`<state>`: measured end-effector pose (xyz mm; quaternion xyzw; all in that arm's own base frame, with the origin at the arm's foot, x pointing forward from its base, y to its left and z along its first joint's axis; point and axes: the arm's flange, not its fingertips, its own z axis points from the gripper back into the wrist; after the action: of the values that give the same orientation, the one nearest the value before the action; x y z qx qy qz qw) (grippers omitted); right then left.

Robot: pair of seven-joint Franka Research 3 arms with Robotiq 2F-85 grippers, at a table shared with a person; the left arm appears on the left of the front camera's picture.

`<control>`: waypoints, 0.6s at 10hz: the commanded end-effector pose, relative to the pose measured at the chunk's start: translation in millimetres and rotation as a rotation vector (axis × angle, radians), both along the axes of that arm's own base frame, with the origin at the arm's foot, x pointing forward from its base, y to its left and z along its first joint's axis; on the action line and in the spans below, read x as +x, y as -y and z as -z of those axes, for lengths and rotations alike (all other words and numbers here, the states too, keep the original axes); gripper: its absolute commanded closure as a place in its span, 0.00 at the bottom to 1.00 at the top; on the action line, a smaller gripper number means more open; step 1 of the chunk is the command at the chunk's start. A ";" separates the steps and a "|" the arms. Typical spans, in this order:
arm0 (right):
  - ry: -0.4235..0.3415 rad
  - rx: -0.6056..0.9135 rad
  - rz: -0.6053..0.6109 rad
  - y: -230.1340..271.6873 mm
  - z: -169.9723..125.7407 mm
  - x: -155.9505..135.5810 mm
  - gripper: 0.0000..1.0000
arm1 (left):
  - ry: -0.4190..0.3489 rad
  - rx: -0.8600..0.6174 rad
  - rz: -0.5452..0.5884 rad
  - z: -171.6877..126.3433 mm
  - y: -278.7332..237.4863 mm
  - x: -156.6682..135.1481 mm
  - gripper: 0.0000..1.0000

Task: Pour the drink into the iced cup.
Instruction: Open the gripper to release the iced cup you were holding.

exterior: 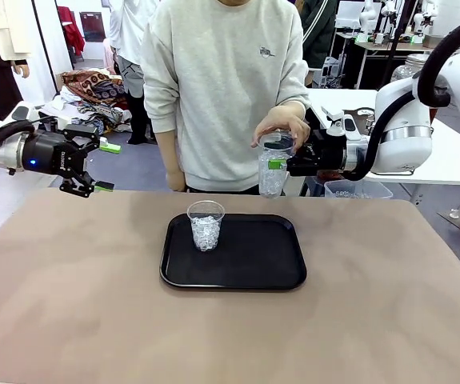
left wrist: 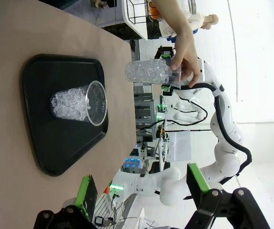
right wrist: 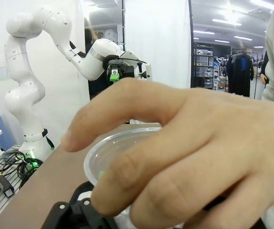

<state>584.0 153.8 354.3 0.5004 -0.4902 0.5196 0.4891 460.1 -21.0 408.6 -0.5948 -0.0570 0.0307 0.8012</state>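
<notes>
Front view: clear cup (exterior: 206,225), ice-filled.

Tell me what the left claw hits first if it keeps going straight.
Probably nothing close: the left claw points across the table, just above the cup of ice and about level with the raised cup. The way looks free, though depth is unclear and it could clip either cup.

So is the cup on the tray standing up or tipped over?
Standing up: the iced cup sits on the black tray, open rim on top, ice inside.
</notes>
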 end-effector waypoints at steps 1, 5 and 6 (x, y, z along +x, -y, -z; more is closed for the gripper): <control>0.009 0.001 0.001 -1.6 -4.9 0.1 0.14 | 0.001 -0.013 -0.009 -0.5 1.0 0.0 0.00; 0.009 0.001 0.001 -1.6 -4.9 0.1 0.14 | 0.001 -0.013 -0.009 -0.5 1.0 0.0 0.00; 0.009 0.001 0.001 -1.6 -4.9 0.1 0.14 | 0.001 -0.013 -0.009 -0.5 1.0 0.0 0.00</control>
<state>584.0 153.9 354.8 0.5004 -0.4904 0.5198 0.4887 460.1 -21.0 408.6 -0.5948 -0.0570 0.0307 0.8012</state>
